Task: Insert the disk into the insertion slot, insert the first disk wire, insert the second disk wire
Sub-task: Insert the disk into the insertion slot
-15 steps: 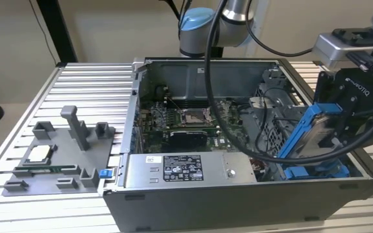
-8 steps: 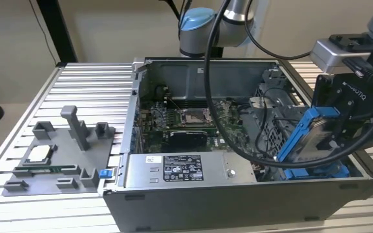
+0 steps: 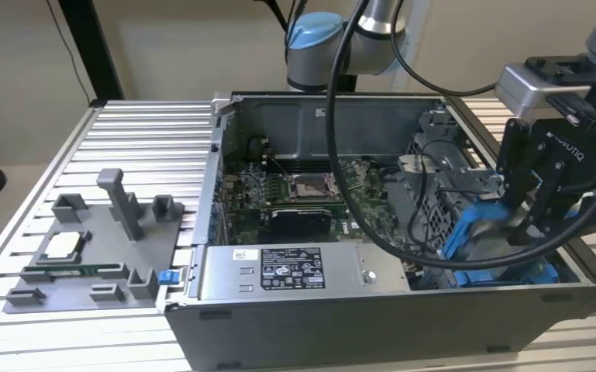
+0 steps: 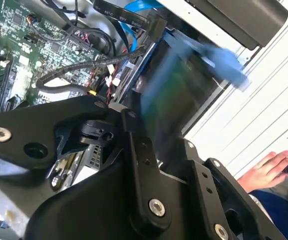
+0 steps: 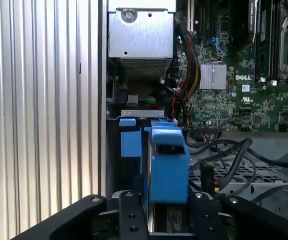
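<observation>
Black two-finger gripper (image 3: 520, 231) letting go of the flat rectangular disk (image 3: 480, 221) in its bright blue plastic carrier frame, over one corner of the open dark grey computer case (image 3: 380, 318).

In the first wrist view the disk stands on edge between the black fingers (image 5: 130, 220). The end of its blue frame faces the camera, with a dark rectangular opening near the top and a thin grey edge alongside. It is tilted over the insertion slot (image 3: 530, 273), a dark metal bay with blue plastic rails at the case's near corner on the exterior view's right, beside the grey labelled power-supply box (image 3: 287, 271). Whether the disk touches the rails cannot be told. A grey plastic fixture tray (image 3: 91, 256) lies toward the ribbed aluminium bench's (image 3: 142, 132) edge on the exterior view's left.
</observation>
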Tool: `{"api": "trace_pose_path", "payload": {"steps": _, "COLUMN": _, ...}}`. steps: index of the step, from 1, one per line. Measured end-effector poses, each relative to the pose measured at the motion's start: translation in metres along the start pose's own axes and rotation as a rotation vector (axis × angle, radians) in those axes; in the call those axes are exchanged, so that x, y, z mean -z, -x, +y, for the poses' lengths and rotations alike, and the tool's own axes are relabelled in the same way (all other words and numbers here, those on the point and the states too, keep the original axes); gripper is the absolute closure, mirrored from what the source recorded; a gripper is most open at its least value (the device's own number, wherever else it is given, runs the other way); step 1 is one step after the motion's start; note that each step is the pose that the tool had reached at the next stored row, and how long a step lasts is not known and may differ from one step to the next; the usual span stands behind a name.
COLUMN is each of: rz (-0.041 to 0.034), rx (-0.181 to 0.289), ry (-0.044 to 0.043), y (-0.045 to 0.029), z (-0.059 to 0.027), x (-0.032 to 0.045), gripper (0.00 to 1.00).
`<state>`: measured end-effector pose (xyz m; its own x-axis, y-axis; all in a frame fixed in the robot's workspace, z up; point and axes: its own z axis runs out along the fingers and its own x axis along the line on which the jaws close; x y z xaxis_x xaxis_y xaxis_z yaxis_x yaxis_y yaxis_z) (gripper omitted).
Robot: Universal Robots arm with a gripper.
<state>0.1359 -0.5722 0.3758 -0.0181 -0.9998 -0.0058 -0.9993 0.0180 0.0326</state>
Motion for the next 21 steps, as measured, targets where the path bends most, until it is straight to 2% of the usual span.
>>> {"api": "trace_pose_path", "payload": {"steps": 2, "rz": -0.0002, "rx": 0.000, "ry": 0.0000, "y": 0.0000, "z": 0.0000, "x": 0.0017, "gripper": 0.00}}
{"api": "trace_pose_path", "payload": {"steps": 10, "rz": -0.0005, "rx": 0.000, "ry": 0.0000, "y": 0.0001, "z": 0.0007, "x": 0.0200, "gripper": 0.00}}
{"api": "trace_pose_path", "payload": {"steps": 15, "rz": -0.0008, "rx": -0.002, "ry": -0.0028, "y": 0.0032, "z": 0.0063, "x": 0.0203, "gripper": 0.00}}
{"api": "trace_pose_path", "payload": {"steps": 19, "rz": -0.0009, "rx": -0.003, "ry": -0.0088, "y": 0.0086, "z": 0.0144, "x": 0.0200, "gripper": 0.00}}
{"api": "trace_pose_path", "payload": {"steps": 21, "rz": -0.0010, "rx": -0.004, "ry": -0.0144, "y": 0.0129, "z": 0.0171, "x": 0.0194, "gripper": 0.00}}
